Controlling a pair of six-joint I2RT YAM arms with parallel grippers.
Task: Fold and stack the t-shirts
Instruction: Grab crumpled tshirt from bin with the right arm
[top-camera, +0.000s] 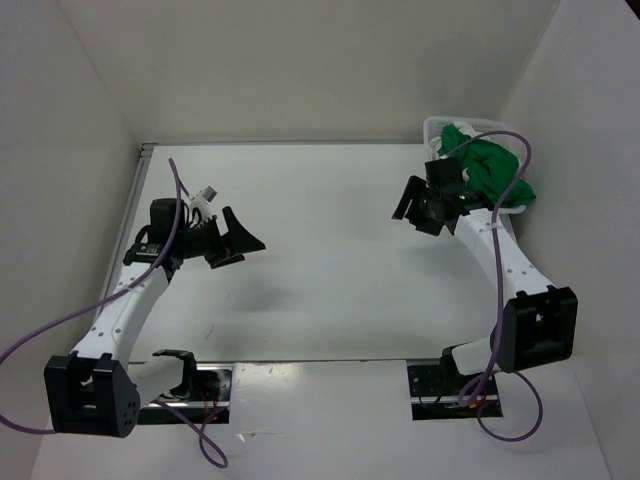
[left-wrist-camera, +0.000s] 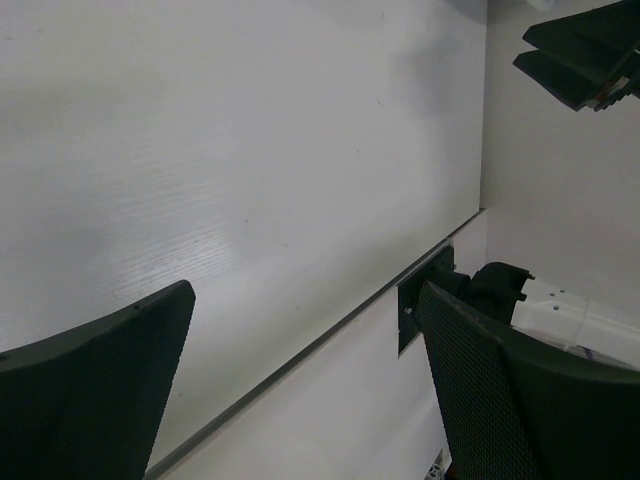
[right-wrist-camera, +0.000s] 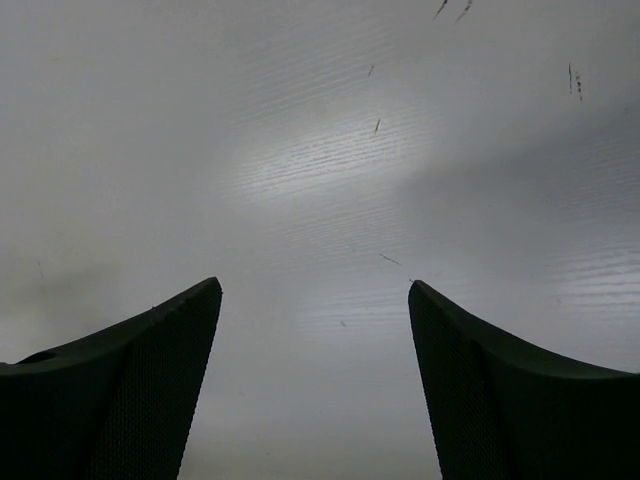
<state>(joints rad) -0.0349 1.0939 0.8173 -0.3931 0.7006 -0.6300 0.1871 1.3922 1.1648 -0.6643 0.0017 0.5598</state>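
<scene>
Left pincer (top-camera: 243, 245) is wide open and holds nothing. It hovers over the left half of the table (top-camera: 320, 200), pointing toward the middle. In the left wrist view both fingers (left-wrist-camera: 110, 390) frame only bare table between them. The right pincer (left-wrist-camera: 585, 55) shows in the top right corner of that view, well apart.

Right pincer (top-camera: 408, 212) is also spread wide and empty. It sits over the table's right side, pointing left, just beside the basket (top-camera: 480, 122). In the right wrist view there is only bare table surface between its fingers (right-wrist-camera: 500, 390).

Green t-shirt (top-camera: 492, 170) is crumpled in a heap in the white basket at the table's far right corner. Part of it spills over the basket's right rim. It is not flat and not folded. The right arm's wrist overlaps the basket's near-left edge in the top view. I can't tell whether it touches the cloth. Neither pincer is on the shirt.
</scene>
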